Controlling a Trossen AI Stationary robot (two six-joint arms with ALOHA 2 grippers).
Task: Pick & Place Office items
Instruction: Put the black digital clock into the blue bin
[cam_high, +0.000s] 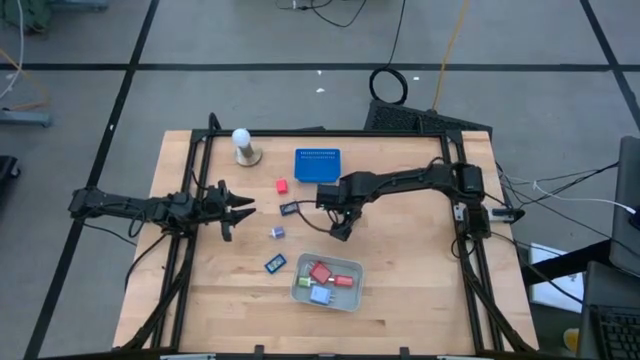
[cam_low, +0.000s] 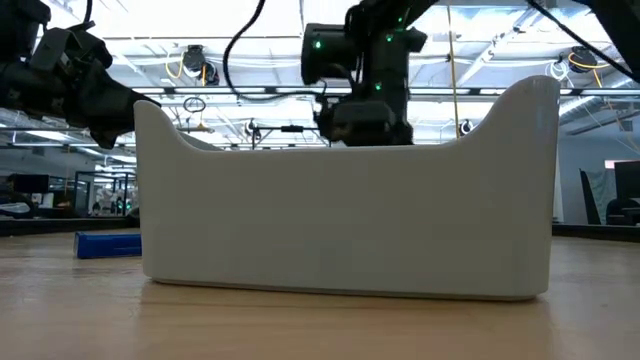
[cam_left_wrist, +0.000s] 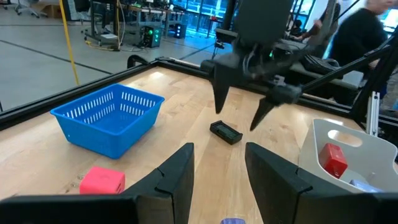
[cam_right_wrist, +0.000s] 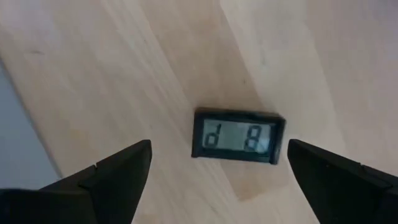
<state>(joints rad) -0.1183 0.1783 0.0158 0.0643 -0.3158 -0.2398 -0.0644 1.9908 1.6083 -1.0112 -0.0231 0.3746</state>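
Note:
Small office pieces lie on the wooden table: a black piece with a display (cam_high: 289, 208) (cam_right_wrist: 239, 135) (cam_left_wrist: 225, 131), a red block (cam_high: 282, 186) (cam_left_wrist: 102, 180), a purple piece (cam_high: 278, 232) and a blue-green piece (cam_high: 275, 264) (cam_low: 108, 243). A few more red, green and blue pieces sit in the grey tray (cam_high: 300, 290). My right gripper (cam_high: 340, 228) (cam_right_wrist: 220, 145) is open and hovers above the table by the black piece, fingers pointing down. In its wrist view the piece shows between the fingers. My left gripper (cam_high: 235, 207) (cam_left_wrist: 217, 174) is open and waits at the table's left, pointing at the pieces.
A blue perforated basket (cam_high: 317, 165) (cam_left_wrist: 109, 118) stands toward the far edge, with a white ball on a round stand (cam_high: 243, 146) left of it. The tray (cam_low: 350, 220) (cam_left_wrist: 323, 140) fills the low view. A black frame (cam_high: 190, 180) borders the table. A person shows beyond the table in the left wrist view.

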